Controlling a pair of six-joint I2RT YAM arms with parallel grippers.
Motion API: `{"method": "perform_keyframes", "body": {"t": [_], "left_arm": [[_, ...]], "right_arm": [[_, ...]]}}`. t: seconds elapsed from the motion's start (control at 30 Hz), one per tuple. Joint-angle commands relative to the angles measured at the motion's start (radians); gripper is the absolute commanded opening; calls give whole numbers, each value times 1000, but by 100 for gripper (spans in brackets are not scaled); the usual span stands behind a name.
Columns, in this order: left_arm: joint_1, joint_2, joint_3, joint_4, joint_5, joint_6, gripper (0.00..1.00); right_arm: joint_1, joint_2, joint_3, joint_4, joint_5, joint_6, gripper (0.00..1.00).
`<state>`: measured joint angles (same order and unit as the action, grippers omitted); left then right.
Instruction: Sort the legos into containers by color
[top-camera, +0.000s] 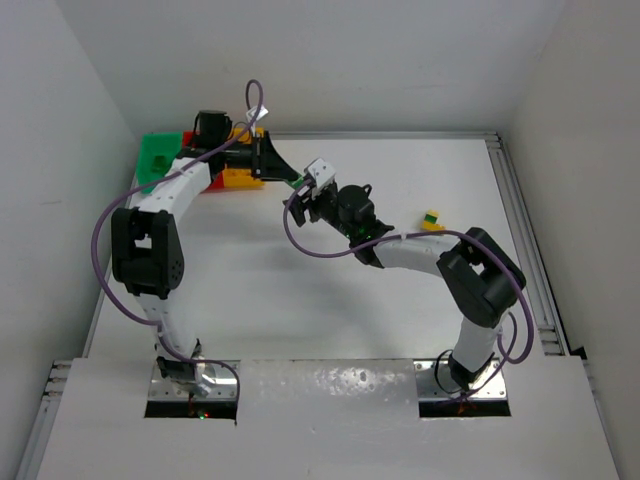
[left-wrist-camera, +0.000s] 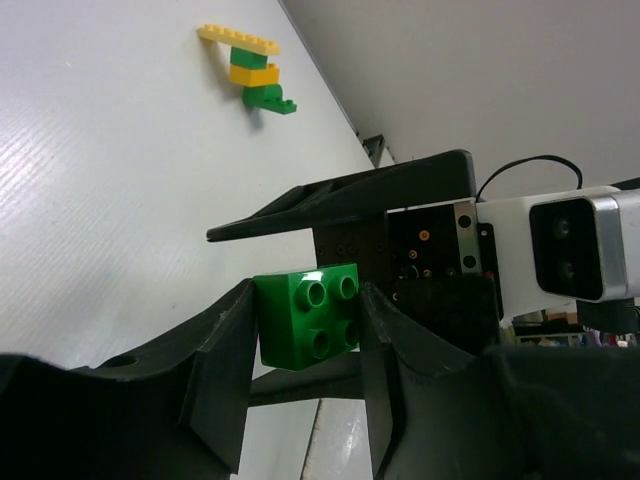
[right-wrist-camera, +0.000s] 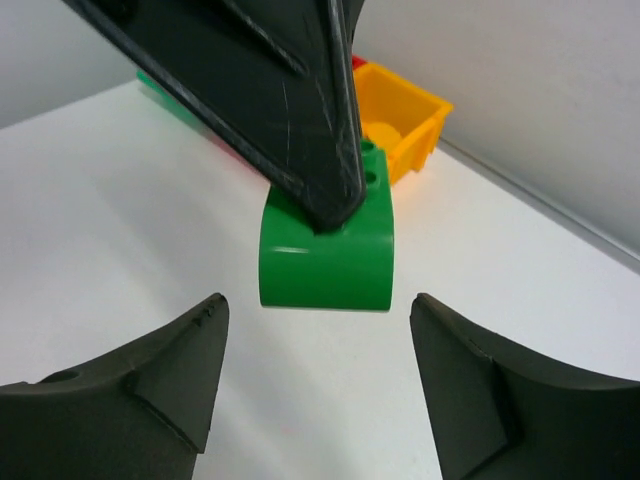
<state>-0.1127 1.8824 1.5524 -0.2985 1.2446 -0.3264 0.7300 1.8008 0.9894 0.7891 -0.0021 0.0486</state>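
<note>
HANDOVER POINT, UPPER LEFT OF THE TABLE: Your left gripper (left-wrist-camera: 305, 312) has a blocky green four-stud plastic brick (left-wrist-camera: 310, 335) clamped between its two black fingers (left-wrist-camera: 228, 345). Both pads press on the brick's sides, low and centre in the left wrist view. The angular black finger of your right gripper (right-wrist-camera: 315, 320) crosses the middle of that same view, just above the brick.

From the right wrist, the brick sits mid-frame with one left finger laid across its studded top. Your right gripper's own two fingers stand wide apart in the lower corners, one on each side of the brick, gripping nothing. The brick is held in the air, well above the white table (top-camera: 300, 300).

From overhead, the two grippers meet left of centre in the upper part of the frame, just right of the row of joined open plastic bins. The green bin (top-camera: 155, 158) is at the far left, the red bin (top-camera: 213, 185) in the middle and the yellow bin (top-camera: 240, 180) nearest the grippers. Your left arm partly covers them.

A small stack of yellow and green flat bricks (top-camera: 432, 220) lies right of centre, well apart from the bins and just beyond your right arm.
</note>
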Motion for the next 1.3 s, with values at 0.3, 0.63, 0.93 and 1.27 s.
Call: {"method": "perform_keyframes", "body": {"t": [0.3,0.63,0.93,1.27], "left_arm": [[-2,-8,44,-11,6,32,0],[7,12,204,-310,-330,322,0],[8,27,221,-310,-339,337,0],[15,-8,357,-355,-1058,564,0]], "right_arm": [[6,-14,0,-7,24,4,77],[-21,-79,17,-229,42,5,95],[-23,-107,94,-479,34,-15,97],[-23,-106,135,-544,47,-7,96]]}}
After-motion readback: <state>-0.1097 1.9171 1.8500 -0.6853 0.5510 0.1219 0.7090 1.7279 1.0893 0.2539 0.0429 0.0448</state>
